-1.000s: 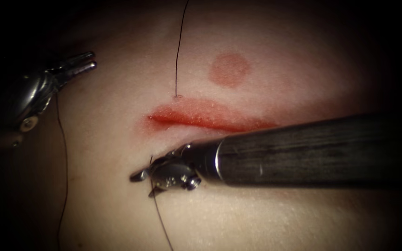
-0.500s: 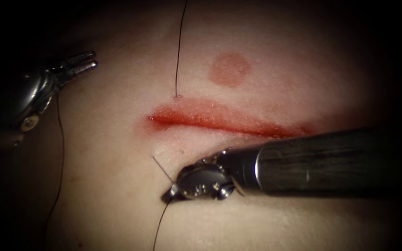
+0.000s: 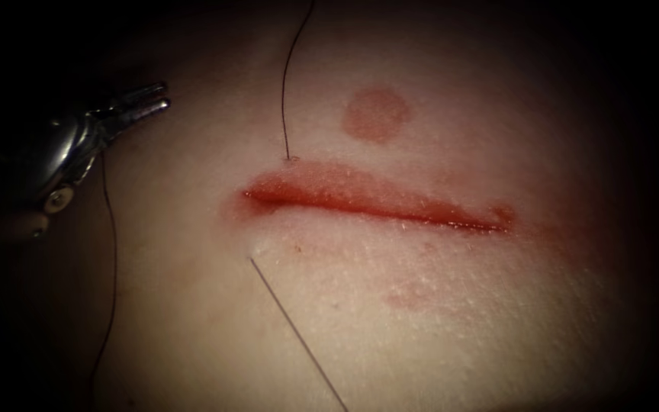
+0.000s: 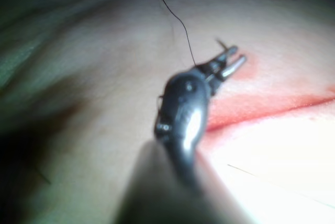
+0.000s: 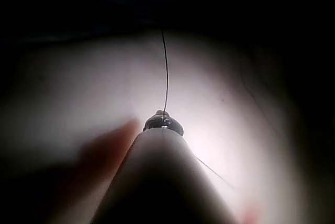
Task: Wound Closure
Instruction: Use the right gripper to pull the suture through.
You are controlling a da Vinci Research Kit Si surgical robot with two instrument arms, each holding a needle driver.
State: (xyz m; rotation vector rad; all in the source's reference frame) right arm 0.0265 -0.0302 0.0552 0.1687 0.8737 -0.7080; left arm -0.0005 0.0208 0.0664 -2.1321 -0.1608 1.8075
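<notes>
The step in hand, judged against the earlier pictures, is drawing thread (image 3: 299, 336) through the tissue (image 3: 436, 320) at the 6 o'clock lip of the cut (image 3: 375, 202). A taut strand runs from a small raised pale spot at about 7 o'clock of the cut's left end down toward 5 o'clock of the endoscope view. To do this well the pull should be slow and in line with the strand. That raised spot suggests the tissue is already being lifted, and a sideways or jerky tug could tear it. The free strand entering at the 12 o'clock lip should be watched so it is not dragged through. The left arm's tool (image 3: 163, 97) waits at 10 o'clock, well apart from the cut. Its jaws stand slightly parted on nothing that I can make out, though a slack strand hangs just beside its wrist. In the right wrist view a straight strand leads to the tip of the right arm's tool (image 5: 163, 122); whether it grips thread or needle cannot be told, nor where the needle lies. Compared with half a second ago, the right arm's tool has drawn away from the 6 o'clock lip toward 5 o'clock, the strand has lengthened and straightened, and the left arm's tool has shifted slightly toward 3 o'clock
</notes>
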